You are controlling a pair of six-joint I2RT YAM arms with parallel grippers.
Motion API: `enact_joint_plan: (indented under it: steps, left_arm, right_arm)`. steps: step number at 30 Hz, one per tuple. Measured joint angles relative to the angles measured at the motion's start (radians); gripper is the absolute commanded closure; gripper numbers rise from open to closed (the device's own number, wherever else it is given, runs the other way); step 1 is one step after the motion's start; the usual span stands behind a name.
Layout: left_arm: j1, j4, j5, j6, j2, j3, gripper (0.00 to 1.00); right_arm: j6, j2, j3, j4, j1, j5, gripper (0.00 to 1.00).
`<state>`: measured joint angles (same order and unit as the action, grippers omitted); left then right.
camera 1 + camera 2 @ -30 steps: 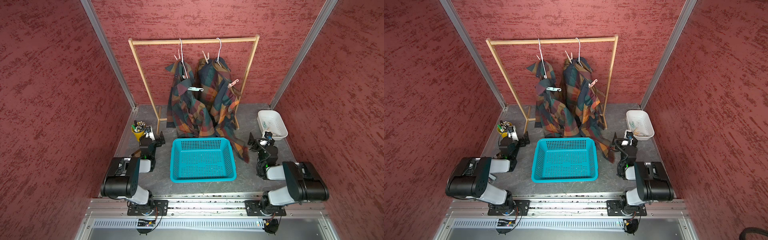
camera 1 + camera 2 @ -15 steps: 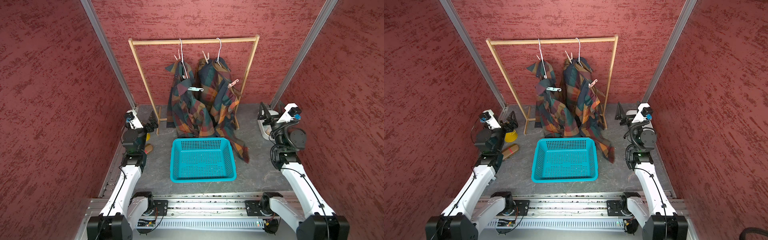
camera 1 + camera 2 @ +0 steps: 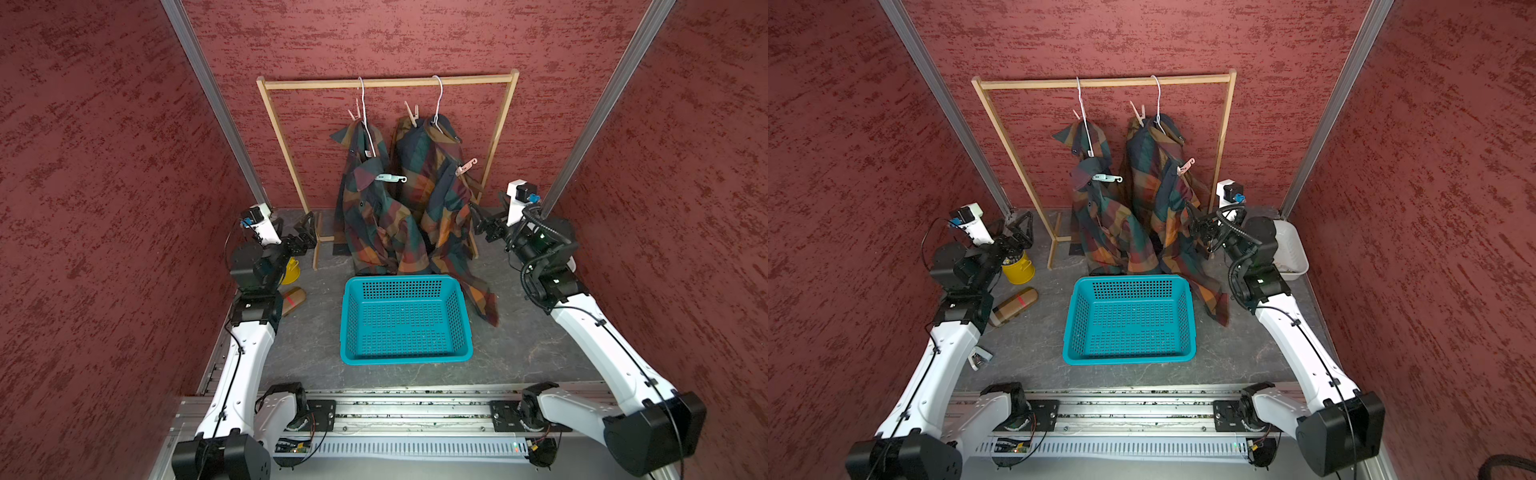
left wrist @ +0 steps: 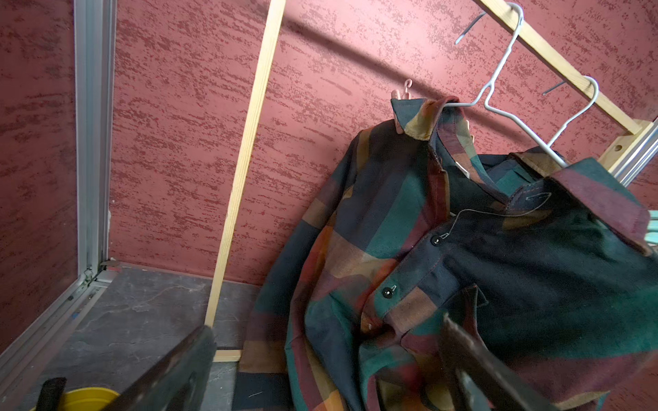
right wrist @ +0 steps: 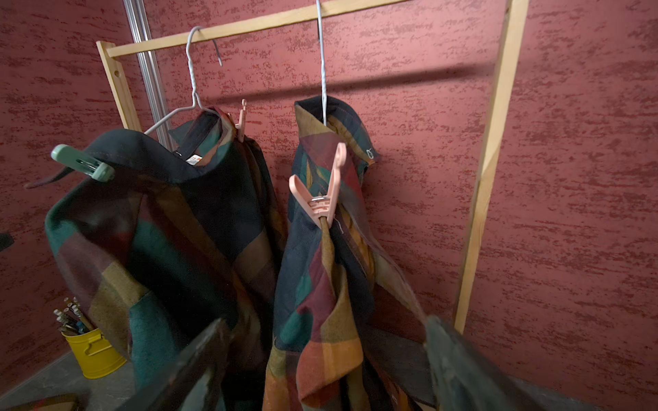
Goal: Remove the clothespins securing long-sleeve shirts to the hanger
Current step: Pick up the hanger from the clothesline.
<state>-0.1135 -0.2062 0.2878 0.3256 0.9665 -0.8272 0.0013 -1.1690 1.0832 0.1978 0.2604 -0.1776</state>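
**Mia:** Clothespins point(image 3: 465, 166) sit up on the two plaid shirts point(image 3: 374, 224). I see four, three pink and one mint. What can go wrong?

**Ben:** Start with the big thing. The wooden rack point(image 3: 386, 83) looks thin and light. A hard pull on a pin may tip it.

**Mia:** And the shirts?

**Ben:** They are big and floppy. They hang on thin wire hangers point(image 3: 437, 97) and sag down to the counter point(image 3: 311, 345). One tail lies just beside the blue basket point(image 3: 405, 279). With a pin off, I think a shirt may slide off its hanger.

**Mia:** What about the claws?

**Ben:** Both are wide and hold nothing. The left claw point(image 4: 325, 323) is raised, near the left post of the rack. It is apart from the cloth. The right claw point(image 5: 324, 322) is close to the shirt on the right, below the pink pin point(image 5: 322, 192) on its front. I cannot tell if it touches the cloth. It may bite cloth along with the pin. Then the shirt comes too.

**Mia:** And the pins?

**Ben:** They are small and smooth. One may slip out of the claw and fall on the counter. The mint pin point(image 5: 82, 163) sticks out sideways from a collar, so it may twist. Two pink ones sit high, right by the hanger necks. A claw there may bump the wire and set it swinging.
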Motion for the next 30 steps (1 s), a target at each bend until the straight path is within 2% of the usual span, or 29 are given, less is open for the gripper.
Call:
enact_joint_plan:
  steps: [2, 8, 23, 30]
  left_arm:
    - [0.000, 0.006, 0.009, 0.000, 0.005, -0.006, 0.00]
    - [-0.001, 0.014, 0.033, 0.000, 0.010, -0.015, 0.00]
    - [-0.001, 0.021, 0.076, 0.000, 0.007, -0.018, 0.00]
    - [-0.001, 0.021, 0.079, 0.000, 0.007, -0.018, 0.00]
  right_arm:
    - [-0.018, -0.030, 0.026, -0.029, 0.008, 0.021, 0.25]
    - [-0.055, -0.111, 0.089, -0.067, 0.015, 0.066, 0.26]
    - [-0.067, -0.282, 0.261, -0.069, 0.021, 0.050, 0.30]
    - [-0.074, -0.368, 0.313, -0.068, 0.021, 0.050, 0.38]
